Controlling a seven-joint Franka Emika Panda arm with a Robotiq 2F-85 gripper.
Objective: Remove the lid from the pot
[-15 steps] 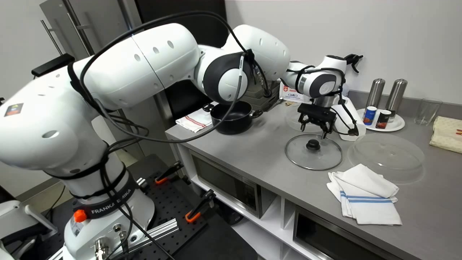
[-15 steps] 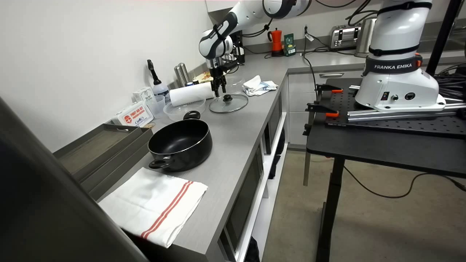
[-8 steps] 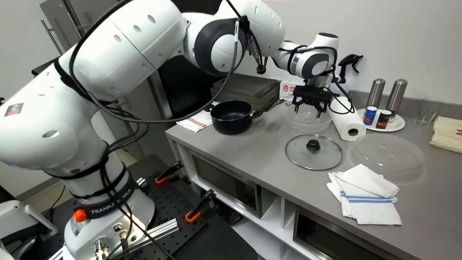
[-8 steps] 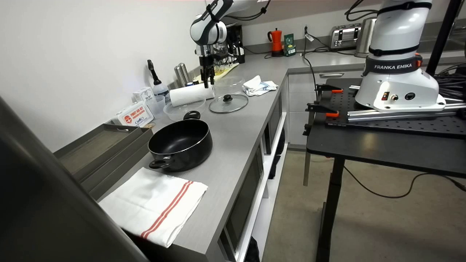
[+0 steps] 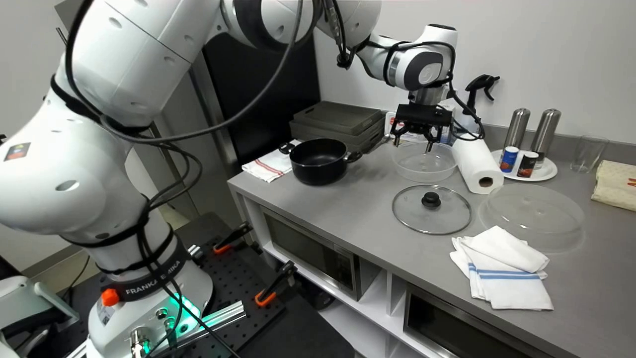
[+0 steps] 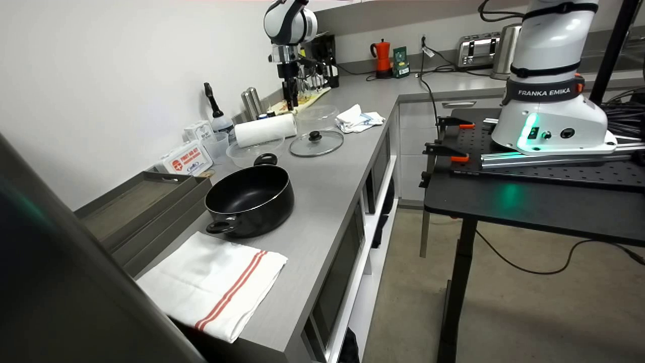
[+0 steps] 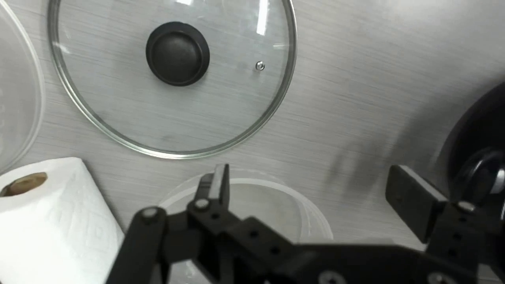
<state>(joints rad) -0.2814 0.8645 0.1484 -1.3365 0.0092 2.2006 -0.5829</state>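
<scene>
If lowered straight down from here, could well press the black two-fingered gripper [image 5: 413, 144], spread wide with nothing between its fingertips [image 7: 412, 201], into the shallow round clear plastic tub [image 5: 425, 171], cracking or tipping it; impossible to tell the exact clearance from these views. Find the round, clear, silver-rimmed glass lid [image 5: 431, 213], with its black centre knob [image 7: 177, 54], flat on the grey counter [image 5: 357, 214], off and well apart from the round black side-handled pot [image 6: 257, 214], uncovered in both exterior views. Probably done with the removal, then, so beware mostly of undoing it by needlessly gripping the lid and covering the pot. Beware too of swinging low toward the lid: could clip the knob with an outspread finger and send smooth glass sliding toward the counter's edge, or shove it into the round clear plastic cover [image 5: 534, 219] just beside it. With a low drift toward the white cylindrical paper towel roll [image 5: 477, 161], could nudge it into rolling, being round, seemingly loose and on its side. With too low a pass toward the pot, might hook its nearer handle [image 5: 354, 157] and drag it along. Best to rise clear of tub and roll before any sideways travel.
</scene>
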